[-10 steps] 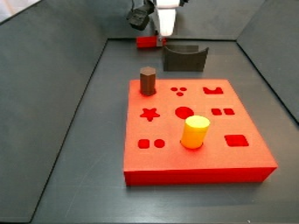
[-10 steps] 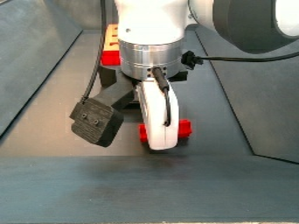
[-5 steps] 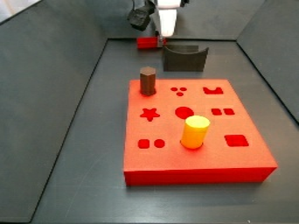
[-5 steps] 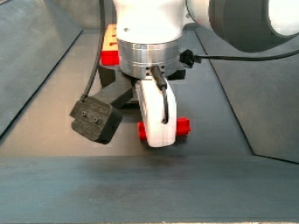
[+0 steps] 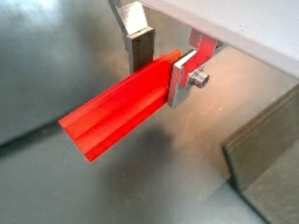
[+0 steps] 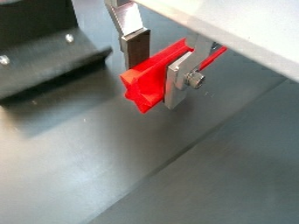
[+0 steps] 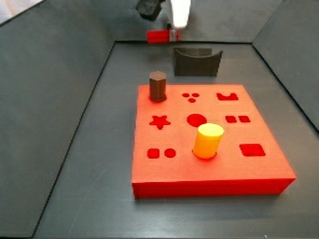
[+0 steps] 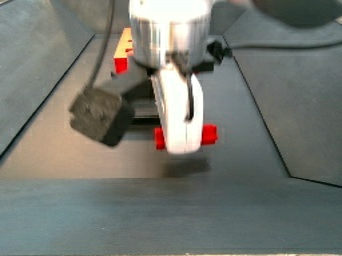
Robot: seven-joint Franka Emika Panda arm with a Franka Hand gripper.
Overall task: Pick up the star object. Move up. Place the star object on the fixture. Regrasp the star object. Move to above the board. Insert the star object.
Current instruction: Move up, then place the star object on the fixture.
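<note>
The star object [image 5: 121, 107] is a long bright red peg lying level between my gripper's fingers. My gripper [image 5: 162, 54] is shut on the star object and holds it above the grey floor. The peg's star-shaped end shows in a wrist view [image 6: 147, 75]. In a side view the gripper [image 7: 176, 28] hangs at the far end of the bin with the peg [image 7: 157, 36], just beside the fixture [image 7: 197, 62]. Another side view shows the gripper [image 8: 181, 125] and peg [image 8: 183, 136] close up. The board [image 7: 210, 140] lies nearer, with a star cut-out [image 7: 159, 120].
A dark brown hexagonal peg [image 7: 159, 86] and a yellow cylinder peg [image 7: 208, 141] stand upright in the board. Grey bin walls close in on both sides. The fixture's dark block also shows in a wrist view [image 6: 41, 44].
My gripper has risen with the star object in it, lifting the peg off the floor. The board and the upright pegs have not moved.
</note>
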